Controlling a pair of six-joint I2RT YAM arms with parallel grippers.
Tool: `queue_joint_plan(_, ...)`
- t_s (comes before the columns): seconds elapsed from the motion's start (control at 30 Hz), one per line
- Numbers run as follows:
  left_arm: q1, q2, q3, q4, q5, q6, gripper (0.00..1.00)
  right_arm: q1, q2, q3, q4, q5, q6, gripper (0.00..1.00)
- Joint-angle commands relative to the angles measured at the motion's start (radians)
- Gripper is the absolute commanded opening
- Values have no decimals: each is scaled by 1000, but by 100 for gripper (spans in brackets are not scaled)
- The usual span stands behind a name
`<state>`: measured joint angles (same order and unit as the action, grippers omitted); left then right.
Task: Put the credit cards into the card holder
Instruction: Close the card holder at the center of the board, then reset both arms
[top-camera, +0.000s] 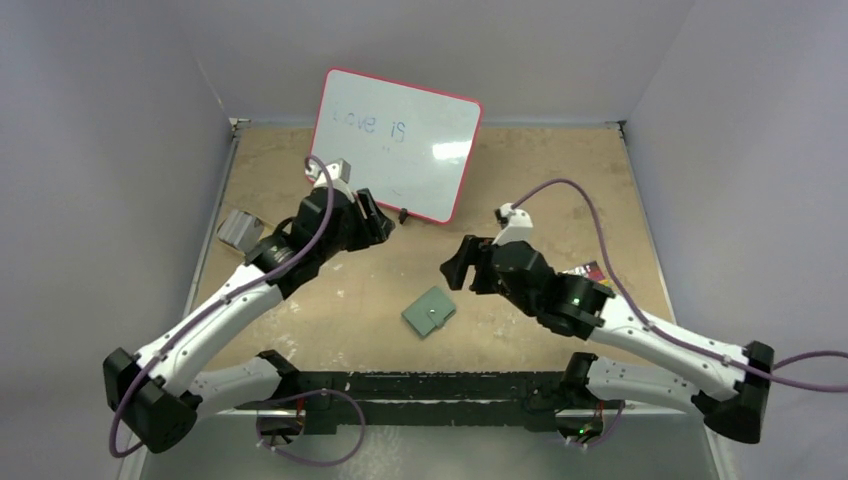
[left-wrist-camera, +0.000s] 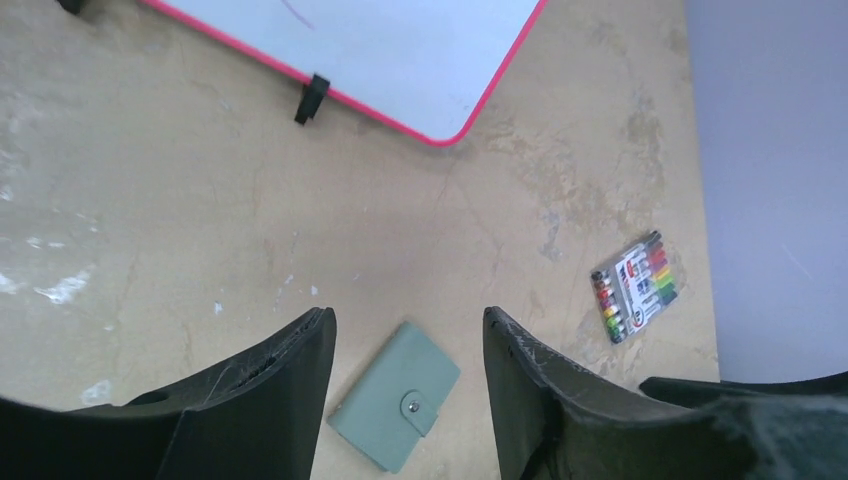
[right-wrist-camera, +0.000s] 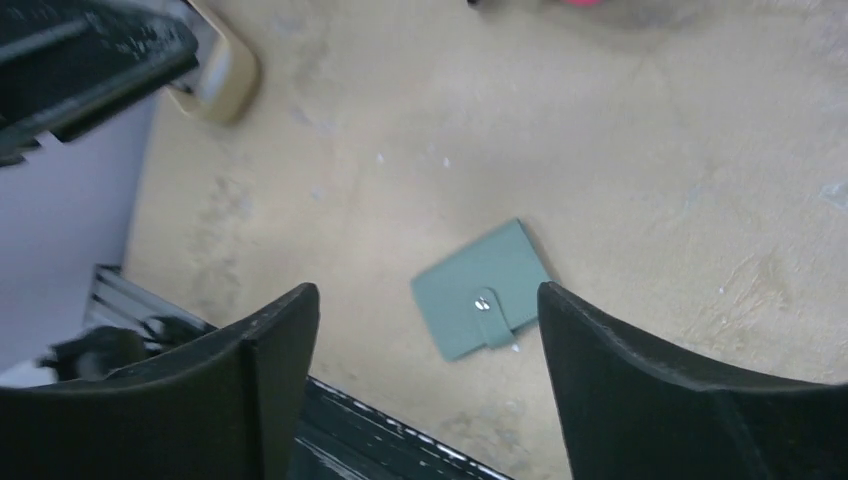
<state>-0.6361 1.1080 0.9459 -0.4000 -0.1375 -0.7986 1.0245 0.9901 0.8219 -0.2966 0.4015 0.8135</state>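
The sage-green card holder lies closed and flat on the tabletop, toward the near edge and roughly midway between the left and right edges, its snap tab facing up. The left gripper hangs over the tabletop with its fingers apart, holding nothing. The right gripper is likewise spread and empty. A whiteboard sits at the far edge, and a marker pack lies near the right edge.
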Motion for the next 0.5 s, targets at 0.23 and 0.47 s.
queue_joint_plan(0.23,1,-254,206,-133,-20,136,64,-1,-261,137,-174,211,7,99)
queue_joint_plan(0.47,1,-321,199,-107,-6,87,68,-1,-262,203,-185,222,22,99)
